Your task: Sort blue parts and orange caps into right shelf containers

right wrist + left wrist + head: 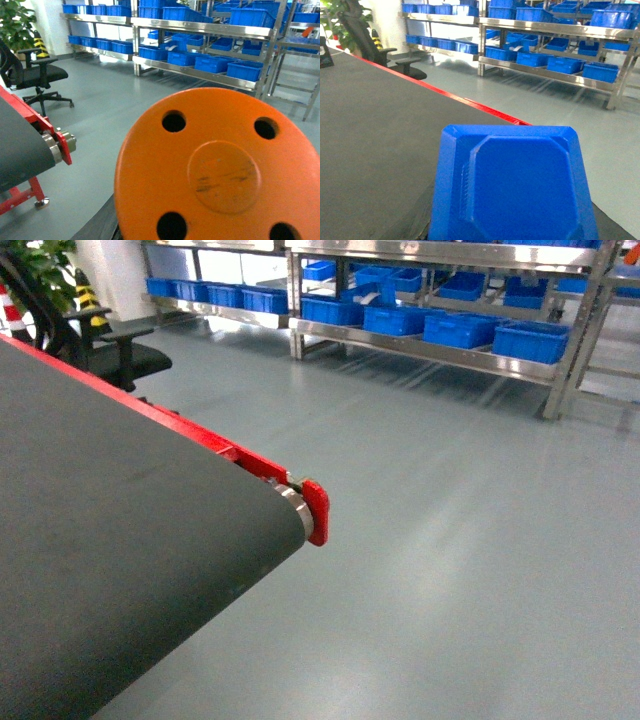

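Close against the left wrist camera sits one blue part [515,185], a moulded plastic piece with cut corners and a raised octagonal panel, filling the lower frame; the left end effector itself is hidden behind it, so I cannot tell how far apart its jaws stand, though they most likely pinch the part. The right wrist camera is likewise filled by one orange cap [220,170], a round disc with four holes showing and a scuffed central boss; the right end effector is out of sight there too, its spread unknowable.

Just beyond lies a dark grey conveyor belt [120,560] with a red side rail [200,435] and a red end bracket [316,510] by its roller. Open grey floor [470,540] stretches past it. A black office chair [125,355] stands beside the belt, a potted plant [15,25] behind.

Farthest off, steel shelving [420,348] carries the right shelf containers [530,340], many blue crates in rows.
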Tool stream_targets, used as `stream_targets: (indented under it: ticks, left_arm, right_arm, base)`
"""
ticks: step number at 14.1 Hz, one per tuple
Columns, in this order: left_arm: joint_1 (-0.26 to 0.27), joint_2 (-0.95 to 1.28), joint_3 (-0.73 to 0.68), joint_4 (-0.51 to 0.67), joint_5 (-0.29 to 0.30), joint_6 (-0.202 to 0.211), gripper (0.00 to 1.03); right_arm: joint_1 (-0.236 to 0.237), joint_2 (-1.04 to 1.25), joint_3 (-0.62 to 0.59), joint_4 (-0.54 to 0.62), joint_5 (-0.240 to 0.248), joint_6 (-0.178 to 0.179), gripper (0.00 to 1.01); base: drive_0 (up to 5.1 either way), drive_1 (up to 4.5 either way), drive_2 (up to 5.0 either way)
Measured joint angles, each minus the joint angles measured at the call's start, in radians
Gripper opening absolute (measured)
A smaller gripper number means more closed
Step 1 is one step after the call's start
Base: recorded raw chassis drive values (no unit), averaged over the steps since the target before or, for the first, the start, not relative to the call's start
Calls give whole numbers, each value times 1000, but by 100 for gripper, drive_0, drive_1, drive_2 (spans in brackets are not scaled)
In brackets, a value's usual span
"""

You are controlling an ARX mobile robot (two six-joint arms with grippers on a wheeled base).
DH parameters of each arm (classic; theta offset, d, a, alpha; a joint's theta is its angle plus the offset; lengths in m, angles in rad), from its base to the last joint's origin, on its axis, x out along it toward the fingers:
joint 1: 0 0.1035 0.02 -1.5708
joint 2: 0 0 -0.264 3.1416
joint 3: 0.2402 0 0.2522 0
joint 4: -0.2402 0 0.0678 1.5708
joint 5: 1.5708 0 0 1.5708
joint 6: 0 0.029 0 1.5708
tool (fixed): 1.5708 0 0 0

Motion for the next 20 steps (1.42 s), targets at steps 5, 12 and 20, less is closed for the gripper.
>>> stream_targets:
  ticks: [5,12,20]
  left_arm:
    - [0,0,0,0,0,0,43]
    - [0,0,0,0,0,0,43]
    - [0,0,0,0,0,0,43]
  right_arm:
    - [0,0,0,0,0,0,45]
    - [0,0,0,0,0,0,45]
    - [0,0,0,0,0,0,45]
  base:
    - [-158,-158,-158]
    - [-161,-161,-161]
    - [-163,-163,-163]
